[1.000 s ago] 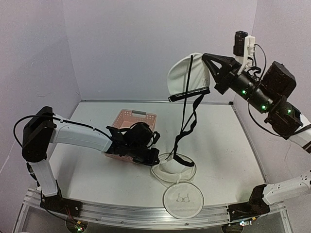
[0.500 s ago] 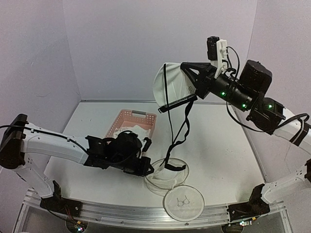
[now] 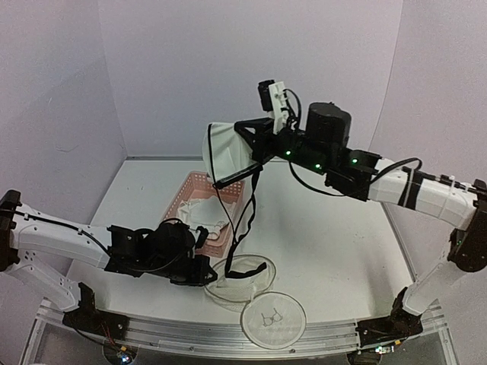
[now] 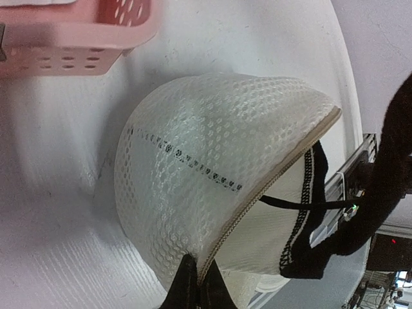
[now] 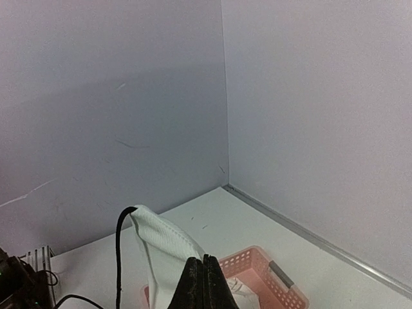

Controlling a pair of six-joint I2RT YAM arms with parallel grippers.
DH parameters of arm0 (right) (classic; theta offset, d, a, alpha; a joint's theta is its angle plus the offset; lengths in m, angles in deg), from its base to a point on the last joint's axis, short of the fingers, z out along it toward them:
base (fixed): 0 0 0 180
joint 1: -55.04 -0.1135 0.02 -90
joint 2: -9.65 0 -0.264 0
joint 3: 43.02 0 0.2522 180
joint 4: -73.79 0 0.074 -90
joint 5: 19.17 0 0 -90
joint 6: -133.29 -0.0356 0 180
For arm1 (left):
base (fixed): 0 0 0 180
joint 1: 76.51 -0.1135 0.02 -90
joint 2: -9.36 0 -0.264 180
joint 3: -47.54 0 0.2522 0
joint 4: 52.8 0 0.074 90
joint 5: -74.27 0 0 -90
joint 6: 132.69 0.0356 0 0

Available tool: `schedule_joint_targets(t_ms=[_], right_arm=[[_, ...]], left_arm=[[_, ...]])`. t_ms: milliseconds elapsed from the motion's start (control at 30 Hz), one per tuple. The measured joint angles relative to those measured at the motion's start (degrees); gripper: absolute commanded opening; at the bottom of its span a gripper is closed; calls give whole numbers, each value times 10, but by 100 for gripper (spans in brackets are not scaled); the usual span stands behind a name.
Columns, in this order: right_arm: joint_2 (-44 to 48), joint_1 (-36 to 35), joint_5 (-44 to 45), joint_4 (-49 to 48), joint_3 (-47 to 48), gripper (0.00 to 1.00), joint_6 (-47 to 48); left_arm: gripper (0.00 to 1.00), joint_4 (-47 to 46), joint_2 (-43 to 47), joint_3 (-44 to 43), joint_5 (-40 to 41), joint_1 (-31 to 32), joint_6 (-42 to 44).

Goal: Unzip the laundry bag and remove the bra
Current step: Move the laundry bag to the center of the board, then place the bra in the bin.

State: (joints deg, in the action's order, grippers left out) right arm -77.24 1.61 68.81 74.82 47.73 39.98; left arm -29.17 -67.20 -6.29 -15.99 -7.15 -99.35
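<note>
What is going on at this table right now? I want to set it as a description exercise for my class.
The right gripper is shut on the white bra, holding its cup high above the pink basket. The bra's black straps hang down into the open white mesh laundry bag on the table, so the bra is not fully out. The left gripper is shut on the bag's zipper edge, low near the table's front.

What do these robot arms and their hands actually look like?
The left arm and right arm are white tubes with black joints, with thin black cables looping alongside. The left hand and right hand are black, each with two fingers. Green lights glow near the right hand.
</note>
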Motion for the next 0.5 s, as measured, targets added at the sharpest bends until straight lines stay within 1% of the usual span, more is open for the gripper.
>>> schedule_joint_targets(t_ms=[267, 500], right_arm=[[-137, 0, 22, -2, 46, 0, -45], [-256, 0, 38, -2, 111, 0, -73]], left_arm=[[1, -4, 34, 46, 5, 6, -30], [1, -4, 40, 57, 22, 7, -44]])
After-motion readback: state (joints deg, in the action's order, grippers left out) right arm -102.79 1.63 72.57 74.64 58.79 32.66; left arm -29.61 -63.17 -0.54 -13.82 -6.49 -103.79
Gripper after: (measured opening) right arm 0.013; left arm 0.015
